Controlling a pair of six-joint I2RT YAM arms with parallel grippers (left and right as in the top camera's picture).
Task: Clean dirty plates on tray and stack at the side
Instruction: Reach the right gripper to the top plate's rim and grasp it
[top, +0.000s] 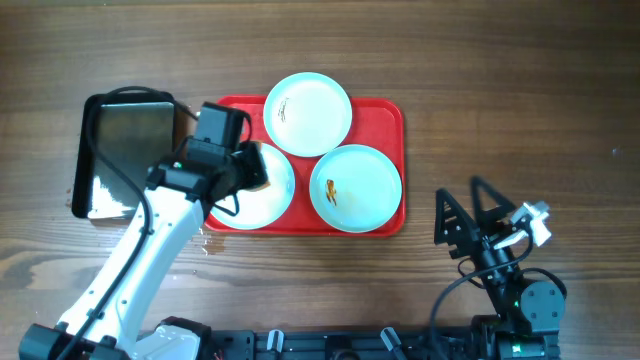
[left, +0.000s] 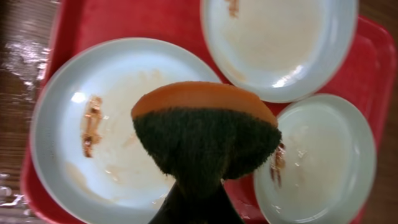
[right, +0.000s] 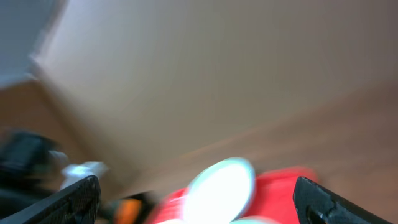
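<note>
The red tray (top: 386, 112) holds three pale plates. The far plate (top: 308, 113) has a thin brown smear. The right plate (top: 356, 187) has an orange smear. The left plate (top: 275, 197) is partly hidden under my left gripper (top: 250, 166). In the left wrist view, the left gripper (left: 199, 208) is shut on an orange and dark green sponge (left: 205, 134) over the left plate (left: 106, 124), which has a brown smear and streaks. I cannot tell whether the sponge touches the plate. My right gripper (top: 458, 188) is open and empty, right of the tray.
A black metal pan (top: 125, 155) with a shiny base stands left of the tray. Wet patches lie on the wooden table (top: 500, 80) by the tray's left edge. The right wrist view is blurred and shows the tray (right: 280, 186) from afar.
</note>
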